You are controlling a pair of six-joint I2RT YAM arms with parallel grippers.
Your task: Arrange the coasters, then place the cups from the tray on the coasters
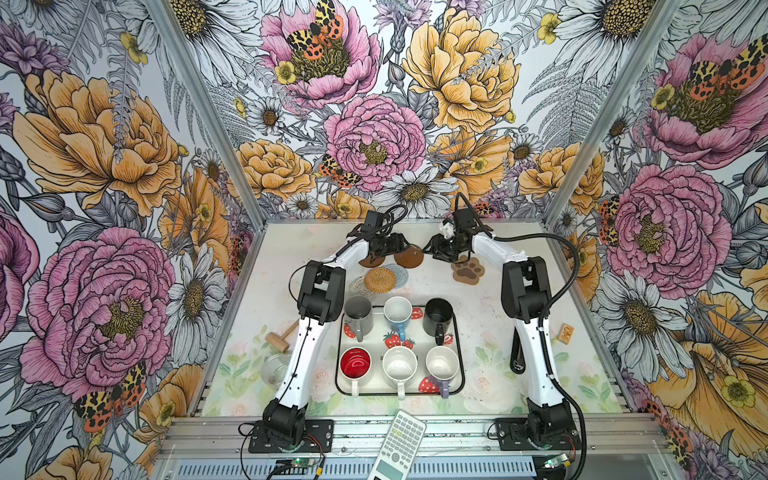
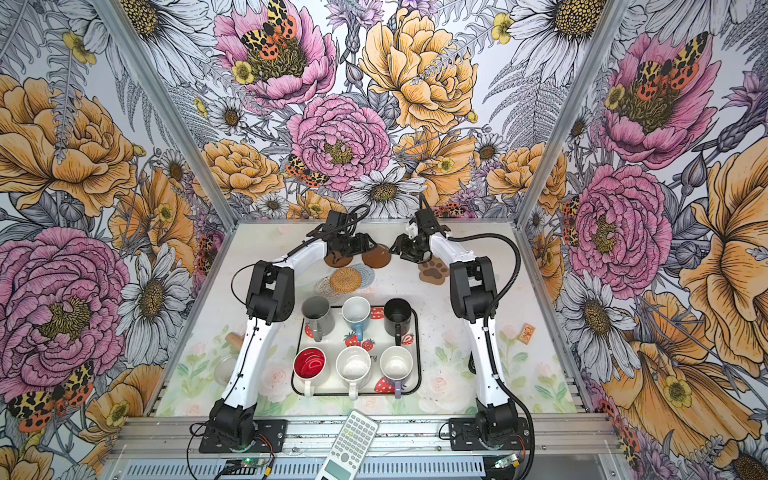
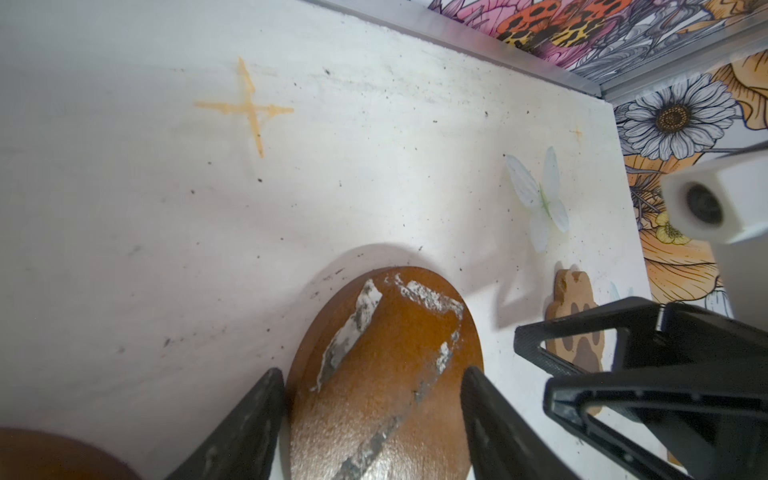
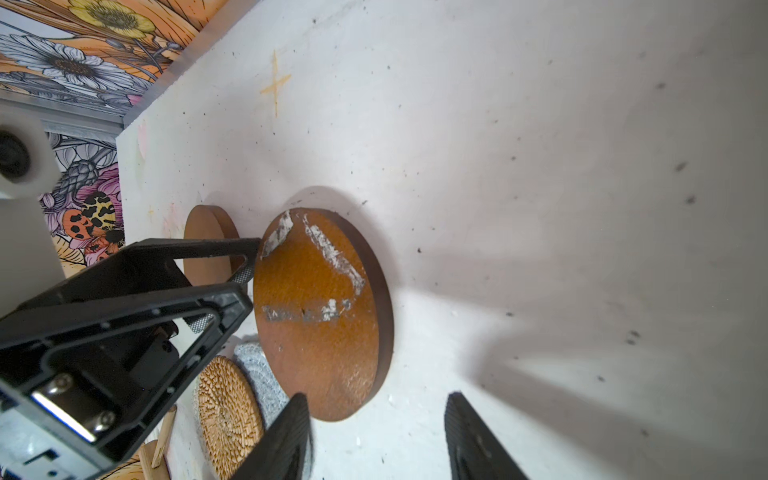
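1. The scuffed brown disc [image 4: 320,307] lies on the counter [image 1: 490,316] just beyond the far edge of the tray [image 1: 417,348]. The left pincer [image 3: 372,371] straddles it with a finger at its rim on each side. They do not pinch it yet.
2. The right pincer [image 4: 377,398] hovers beside that disc, spread and empty.
3. Also beyond the tray's far edge, the rattan coaster [image 1: 381,279] overlaps the blue-grey crochet [image 1: 400,274] and whitish crochet [image 1: 360,287]. The second brown disc [image 1: 371,261] sits just beside them, and the paw coaster [image 1: 468,270] lies apart.
4. All six cups [image 1: 400,365] stand on the tray. By my judgement the arranging has barely begun, and every cup is left to place.
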